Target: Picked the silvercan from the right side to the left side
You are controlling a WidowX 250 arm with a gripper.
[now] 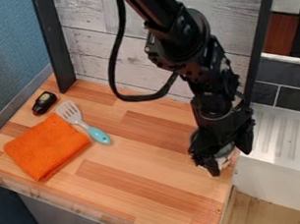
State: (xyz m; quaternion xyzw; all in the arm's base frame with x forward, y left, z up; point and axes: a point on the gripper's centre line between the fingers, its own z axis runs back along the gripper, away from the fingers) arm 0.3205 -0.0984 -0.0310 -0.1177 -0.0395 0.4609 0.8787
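- One black arm comes in from the top edge, its gripper [231, 161] hanging down over the right-hand end of the wooden counter [142, 186]
- Two fingers stand well apart, pointing down, with part of the silver can [225, 151] showing between them; whether either one presses on it I cannot tell
- The can is at the right side of the counter, near its right edge, and much of it is hidden behind the gripper
- A folded orange cloth [47, 147] lies flat on the left part of the counter
- Beside the cloth's upper right edge is a slotted spatula [98, 135], its pale head towards the upper left and its turquoise handle towards the lower right
- A small black object [44, 102] lies above the cloth in the view, near the counter's left edge
- Behind the counter stands a panel of pale grey boards [87, 48], between two dark uprights [53, 43]
- To the right of the counter, just beside it, is a white ribbed surface [283, 132], with dark tiles [285, 78] behind it
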